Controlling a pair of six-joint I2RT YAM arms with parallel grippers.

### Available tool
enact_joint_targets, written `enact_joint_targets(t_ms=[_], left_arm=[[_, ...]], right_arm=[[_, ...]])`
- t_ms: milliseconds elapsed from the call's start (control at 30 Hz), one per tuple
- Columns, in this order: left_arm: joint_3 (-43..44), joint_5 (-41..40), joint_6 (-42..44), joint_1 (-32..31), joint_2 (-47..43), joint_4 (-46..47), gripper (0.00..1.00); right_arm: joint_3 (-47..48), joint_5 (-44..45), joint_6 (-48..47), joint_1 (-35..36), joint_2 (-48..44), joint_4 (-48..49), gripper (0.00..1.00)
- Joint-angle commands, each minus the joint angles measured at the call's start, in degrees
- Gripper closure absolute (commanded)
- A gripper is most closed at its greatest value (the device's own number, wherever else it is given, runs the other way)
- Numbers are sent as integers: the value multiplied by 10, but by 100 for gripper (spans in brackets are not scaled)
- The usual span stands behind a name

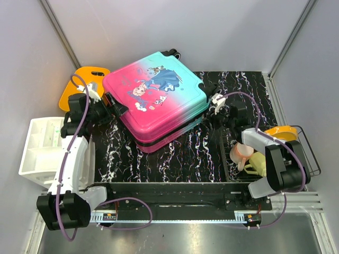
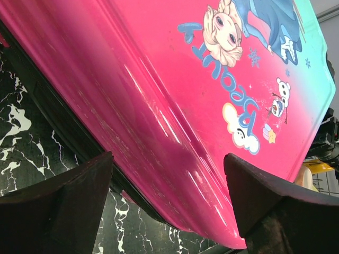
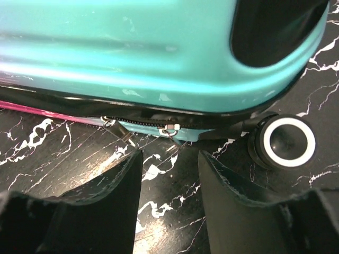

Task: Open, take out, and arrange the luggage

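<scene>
The luggage (image 1: 156, 100) lies flat and shut on the black table (image 1: 180, 159). It sits toward the far edge, about in the middle and turned a bit crooked. Its picture side faces up, and its wheels point to the far right corner. The left gripper (image 2: 168, 159) is at the pink corner of the luggage. Its fingers (image 2: 58, 206) are spread wide, with the pink edge in the gap, and I cannot tell if they touch it. The right gripper (image 3: 169, 159) is low at the teal side, close to a black and white wheel (image 3: 286, 140). Its fingers are part way apart and hold nothing. The zipper pulls (image 3: 169, 129) are just in front of them. An orange board (image 1: 87, 82) pokes out at the far left corner. A white tray (image 1: 45, 145) sits off the left edge. A wire rack (image 1: 310, 159) with a pink cup (image 1: 241, 153) is at the right edge.
</scene>
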Motion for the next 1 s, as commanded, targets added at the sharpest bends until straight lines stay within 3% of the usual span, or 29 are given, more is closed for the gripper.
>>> enact_joint_targets(t_ms=[0,200,433,533,667,967], left_arm=[[-2,-7,-10,5,8,26,11],[-3,-6,-18,10,19,37,12],[-10,-2,-35,19,25,37,13],[-15,-2,-41,20,26,36,14],[-24,6,-45,20,25,34,15],[-30,-8,-43,20,47,16,16]], right_arm=[[50,-37,-13,0,23,32,48],[75,-32,0,0,47,22,51],[109,-39,-5,3,67,-19,65],[106,-40,-13,3,59,-42,74],[103,-19,-53,2,44,-79,100],[137,89,-102,-27,50,-84,100]])
